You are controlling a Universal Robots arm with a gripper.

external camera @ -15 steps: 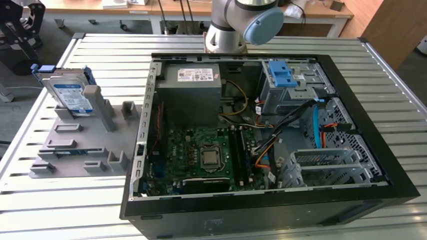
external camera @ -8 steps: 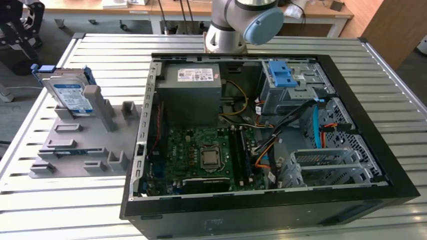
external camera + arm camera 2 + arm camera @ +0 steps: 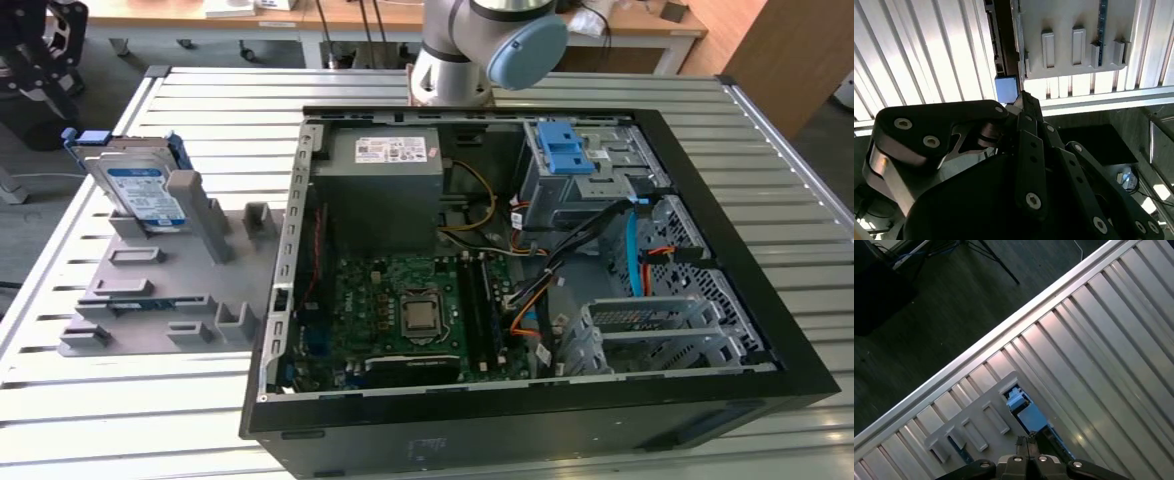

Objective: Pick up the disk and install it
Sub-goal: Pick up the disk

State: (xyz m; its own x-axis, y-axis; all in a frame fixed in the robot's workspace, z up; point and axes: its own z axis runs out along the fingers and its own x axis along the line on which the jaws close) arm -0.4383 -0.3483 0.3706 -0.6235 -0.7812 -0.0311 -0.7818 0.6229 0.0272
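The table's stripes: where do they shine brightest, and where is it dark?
In the second wrist view the table glares white and the gripper looks black; in the first wrist view the floor is dim; the exterior view is evenly lit.

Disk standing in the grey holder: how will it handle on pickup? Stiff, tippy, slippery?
Probably rigid: the disk looks like a flat metal slab in a blue plastic frame. It stands on edge in the grey holder, so a sideways push would likely tip or jam it. Its smooth labelled face may be slick; the frame probably grips better.
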